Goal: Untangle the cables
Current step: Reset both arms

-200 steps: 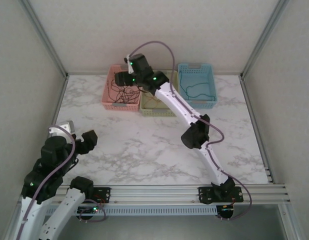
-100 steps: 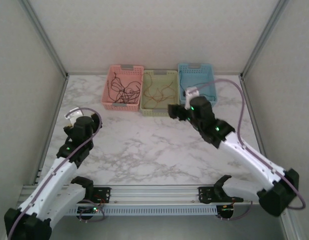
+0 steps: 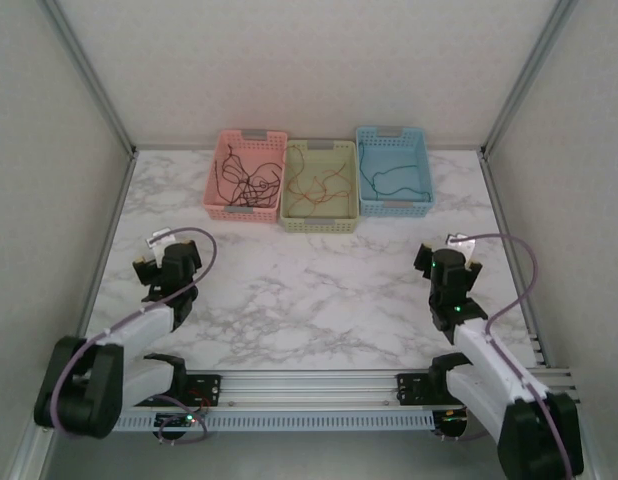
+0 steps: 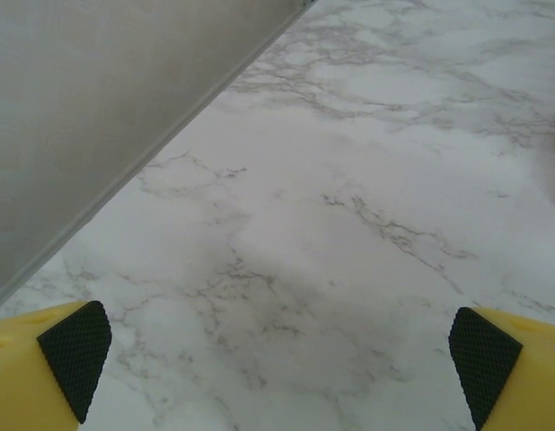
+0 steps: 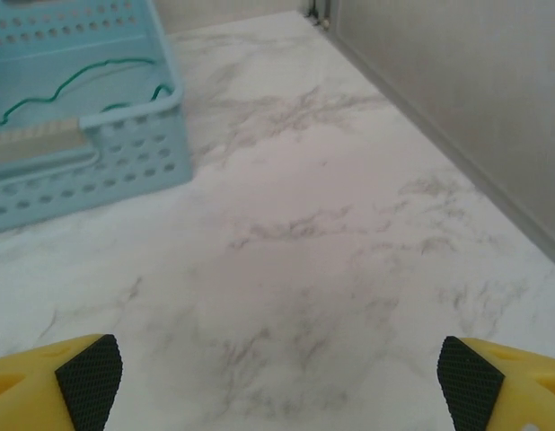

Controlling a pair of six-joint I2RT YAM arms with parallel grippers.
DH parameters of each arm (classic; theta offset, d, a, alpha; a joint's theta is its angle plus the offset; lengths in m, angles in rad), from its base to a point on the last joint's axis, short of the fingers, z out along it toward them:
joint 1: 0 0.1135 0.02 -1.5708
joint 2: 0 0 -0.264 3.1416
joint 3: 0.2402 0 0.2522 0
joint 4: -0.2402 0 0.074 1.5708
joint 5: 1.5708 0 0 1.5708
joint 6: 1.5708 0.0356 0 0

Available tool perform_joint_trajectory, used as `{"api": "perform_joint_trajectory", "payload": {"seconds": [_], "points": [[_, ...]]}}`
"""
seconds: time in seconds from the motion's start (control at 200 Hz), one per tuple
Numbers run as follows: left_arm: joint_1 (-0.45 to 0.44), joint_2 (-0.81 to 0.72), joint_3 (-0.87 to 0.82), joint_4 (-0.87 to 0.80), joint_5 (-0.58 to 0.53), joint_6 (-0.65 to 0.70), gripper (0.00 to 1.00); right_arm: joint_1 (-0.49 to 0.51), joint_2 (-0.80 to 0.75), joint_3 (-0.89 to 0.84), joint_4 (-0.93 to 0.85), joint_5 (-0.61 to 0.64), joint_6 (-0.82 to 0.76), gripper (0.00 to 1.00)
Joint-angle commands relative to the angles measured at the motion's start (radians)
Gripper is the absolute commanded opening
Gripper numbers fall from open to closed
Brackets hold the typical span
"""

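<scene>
Black and dark red cables (image 3: 243,178) lie tangled in the pink basket (image 3: 217,196) at the back. Red-orange and brown cables (image 3: 316,185) rest in the yellow-green basket (image 3: 317,223). A teal-green cable (image 3: 389,180) (image 5: 71,79) lies in the blue basket (image 3: 395,209) (image 5: 98,153). My left gripper (image 3: 161,262) (image 4: 277,377) hovers low over the table's left side, open and holding nothing. Over the right side, my right gripper (image 3: 447,262) (image 5: 277,382) is open too, with only bare marble between its pads (image 5: 91,377).
The marble table (image 3: 309,290) is walled on the left, right and back. A wall base (image 4: 125,171) runs close along my left gripper, and another wall base (image 5: 448,153) runs to the right of my right gripper. An aluminium rail (image 3: 319,382) crosses the near edge.
Both arms have folded back toward their bases. The right gripper left the baskets and dropped to the near right; the left gripper shifted slightly nearer on the left.
</scene>
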Motion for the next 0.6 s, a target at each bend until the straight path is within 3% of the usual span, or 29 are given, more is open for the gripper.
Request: {"api": "perform_joint_trajectory", "payload": {"seconds": [0.0,0.04,0.165,0.23,0.275,0.32,0.431,0.506,0.546,0.596], "points": [[0.008,0.127,0.055,0.227,0.093,0.104,0.97,-0.086,0.206,-0.017,0.256,0.003,-0.002,0.94],[0.01,0.186,0.085,0.26,0.122,0.142,0.97,-0.106,0.25,0.014,0.24,-0.002,0.011,0.94],[0.044,0.282,0.204,0.16,0.211,0.112,0.92,-0.142,0.405,-0.008,0.562,-0.029,-0.028,0.95],[0.058,0.344,0.136,0.357,0.273,0.117,0.93,-0.153,0.515,0.007,0.671,-0.044,-0.034,0.94],[0.063,0.321,0.139,0.32,0.289,0.102,0.93,-0.125,0.516,0.046,0.59,-0.042,-0.051,0.92],[0.073,0.337,0.129,0.367,0.299,0.103,0.94,-0.118,0.539,0.033,0.66,-0.074,-0.092,0.9],[0.091,0.332,0.149,0.308,0.357,0.093,0.96,-0.116,0.538,0.029,0.661,-0.154,-0.116,0.91],[0.097,0.334,0.152,0.308,0.365,0.091,1.0,-0.113,0.591,0.024,0.72,-0.286,-0.176,0.88],[0.097,0.334,0.153,0.302,0.367,0.09,1.0,-0.097,0.68,0.015,0.88,-0.299,-0.222,0.87],[0.098,0.335,0.154,0.301,0.369,0.09,1.0,-0.094,0.625,0.062,0.672,-0.315,-0.213,0.88]]}}
